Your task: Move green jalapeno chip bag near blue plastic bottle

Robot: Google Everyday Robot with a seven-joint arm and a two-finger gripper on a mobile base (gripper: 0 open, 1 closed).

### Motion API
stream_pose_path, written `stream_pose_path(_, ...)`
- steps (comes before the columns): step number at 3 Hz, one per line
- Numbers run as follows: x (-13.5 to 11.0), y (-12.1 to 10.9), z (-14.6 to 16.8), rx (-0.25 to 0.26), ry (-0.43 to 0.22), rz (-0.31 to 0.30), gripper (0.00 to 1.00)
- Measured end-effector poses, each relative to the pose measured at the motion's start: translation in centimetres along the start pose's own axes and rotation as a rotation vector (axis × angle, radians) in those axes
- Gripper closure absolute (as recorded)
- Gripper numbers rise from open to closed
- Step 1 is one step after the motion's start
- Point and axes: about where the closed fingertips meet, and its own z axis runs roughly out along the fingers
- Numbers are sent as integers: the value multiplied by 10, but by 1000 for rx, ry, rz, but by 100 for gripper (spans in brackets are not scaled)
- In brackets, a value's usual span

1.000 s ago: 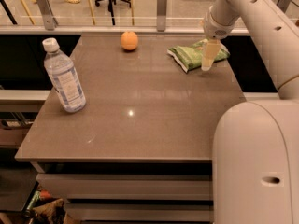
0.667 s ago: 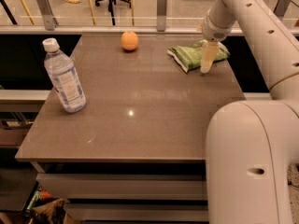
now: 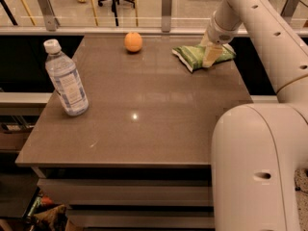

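- Green jalapeno chip bag (image 3: 190, 57) lies flat at the far right of the table (image 3: 144, 134) in the camera view.
- My gripper (image 3: 211, 57) is down on the right part of the bag, touching it. I cannot tell if it is squeezing the bag or just resting there.
- The blue plastic bottle (image 3: 66, 81) stands at the left side of the table, well apart from the bag.
- An orange (image 3: 133, 42) sits near the far edge, between the bag and the bottle.
- To do this step well, I think I need a good hold on the bag first, because a thin bag may slip.
- Then I should lift it a little and carry it left, on the near side of the orange so I do not bump it.
- I should set it down just beside the bottle and not knock the bottle over.
- The bottle has its white cap on. I cannot tell how much is inside.
- The bag looks closed, so I think nothing will spill.
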Motion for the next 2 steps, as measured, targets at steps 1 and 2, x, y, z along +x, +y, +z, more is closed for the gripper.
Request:
stream_pose_path(1, -1, 0, 4, -3, -1, -1, 64)
stream_pose_path(2, -2, 1, 9, -7, -2, -2, 87)
